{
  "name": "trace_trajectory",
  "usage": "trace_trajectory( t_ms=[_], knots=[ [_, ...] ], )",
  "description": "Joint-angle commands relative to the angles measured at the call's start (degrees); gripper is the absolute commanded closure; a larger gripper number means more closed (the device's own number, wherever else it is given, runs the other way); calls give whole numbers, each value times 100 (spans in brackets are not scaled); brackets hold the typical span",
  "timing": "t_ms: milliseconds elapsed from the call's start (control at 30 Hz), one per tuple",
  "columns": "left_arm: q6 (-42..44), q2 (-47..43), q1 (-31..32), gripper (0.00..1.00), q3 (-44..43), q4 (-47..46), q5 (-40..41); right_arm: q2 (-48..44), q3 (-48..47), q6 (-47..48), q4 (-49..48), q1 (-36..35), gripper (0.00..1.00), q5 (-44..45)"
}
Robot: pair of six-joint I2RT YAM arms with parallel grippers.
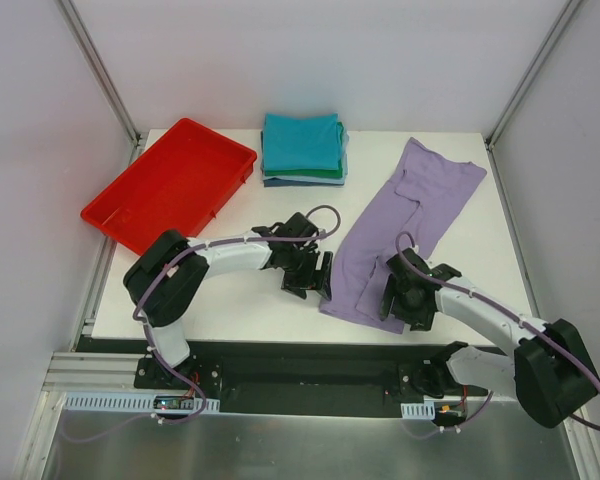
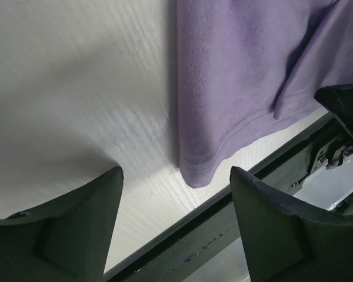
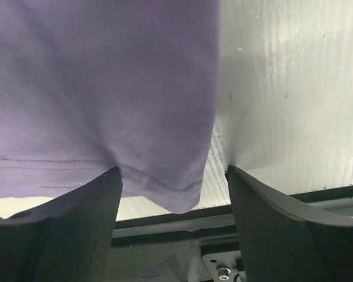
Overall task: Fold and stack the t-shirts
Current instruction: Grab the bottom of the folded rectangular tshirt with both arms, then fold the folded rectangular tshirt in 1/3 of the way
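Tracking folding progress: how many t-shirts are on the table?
5: a lavender shirt at right; four folded in the back stack, teal on top, then green, light-blue, navy. More may be hidden.

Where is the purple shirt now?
Top view: the lavender t-shirt lies diagonally on the right half of the table, its near hem between the left hand and right hand.

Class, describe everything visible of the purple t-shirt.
The lavender t-shirt looks like soft knit cotton, with a double-stitched hem. It lies flat on the white table, folded lengthwise into a long strip running diagonally, hem at the near edge. The open left gripper and right gripper each straddle a hem corner; one right finger appears to touch it.
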State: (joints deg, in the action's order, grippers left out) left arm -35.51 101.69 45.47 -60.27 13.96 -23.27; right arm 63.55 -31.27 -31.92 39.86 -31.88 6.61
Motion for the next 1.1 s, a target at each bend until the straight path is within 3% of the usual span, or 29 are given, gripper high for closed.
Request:
trace_trajectory(
  t_ms=[0, 133, 200, 267, 400, 467, 533, 800, 967, 1067],
  knots=[
    [-264, 176, 233, 31, -90, 143, 243, 219, -29, -51, -242, -47, 29, -29],
    [-369, 255, 418, 46, -3, 177, 340, 79, -11, -121, -136, -55, 33, -55],
    [-431, 299, 436, 57, 68, 239, 515, 70, -28, -139, -57, -47, 40, -90],
    [-439, 325, 454, 71, 77, 300, 656, 96, -55, -148, 13, -47, 51, -134],
    [-396, 343, 436, 82, -2, 362, 876, 219, -178, -113, 399, -38, 74, -37],
    [-413, 334, 427, 100, -29, 423, 955, 263, -187, -130, 636, -46, 85, -28],
    [-448, 290, 419, 100, -20, 572, 1113, 193, -187, -191, 943, -55, 90, -81],
    [-422, -70, 313, 100, 182, 722, 1131, -800, 85, -245, 1560, -55, 88, -1117],
    [-396, -325, 260, 100, 314, 784, 1228, -984, 401, -227, 1456, -99, 89, -1707],
    [-387, -466, 243, 100, 393, 793, 1245, -1116, 490, -174, 1192, -196, 96, -1602]
  ],
)
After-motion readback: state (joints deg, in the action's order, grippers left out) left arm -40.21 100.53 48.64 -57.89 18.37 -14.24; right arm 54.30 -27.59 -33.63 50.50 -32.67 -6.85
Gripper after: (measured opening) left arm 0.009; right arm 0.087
